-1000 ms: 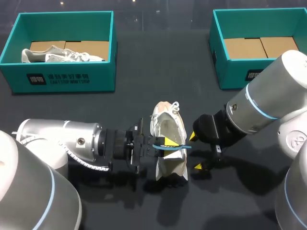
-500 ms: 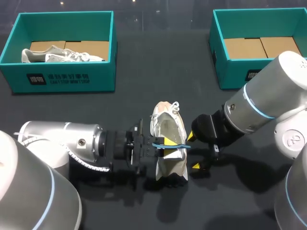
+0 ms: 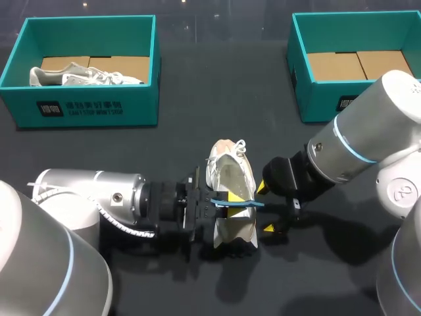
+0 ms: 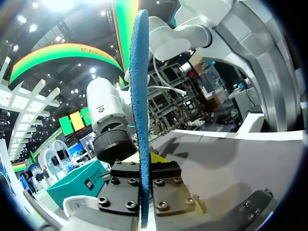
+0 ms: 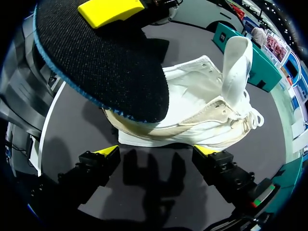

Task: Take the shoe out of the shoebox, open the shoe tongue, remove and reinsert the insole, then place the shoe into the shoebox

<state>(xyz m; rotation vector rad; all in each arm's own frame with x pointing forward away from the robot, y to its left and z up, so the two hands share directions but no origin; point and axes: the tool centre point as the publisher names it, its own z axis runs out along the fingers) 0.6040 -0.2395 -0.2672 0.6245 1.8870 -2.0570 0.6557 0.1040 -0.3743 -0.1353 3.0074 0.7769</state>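
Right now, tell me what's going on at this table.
The left gripper is shut on the blue-edged insole, holding it on edge over the white shoe, which stands on the table between the two arms. The right gripper sits open and empty beside that shoe, whose tongue is pulled up. A second shoe lies in the left shoebox; the right shoebox holds only cardboard.

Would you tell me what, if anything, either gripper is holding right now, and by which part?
The left gripper pinches the insole around its middle, across its flat faces; the right gripper is open, holding nothing.
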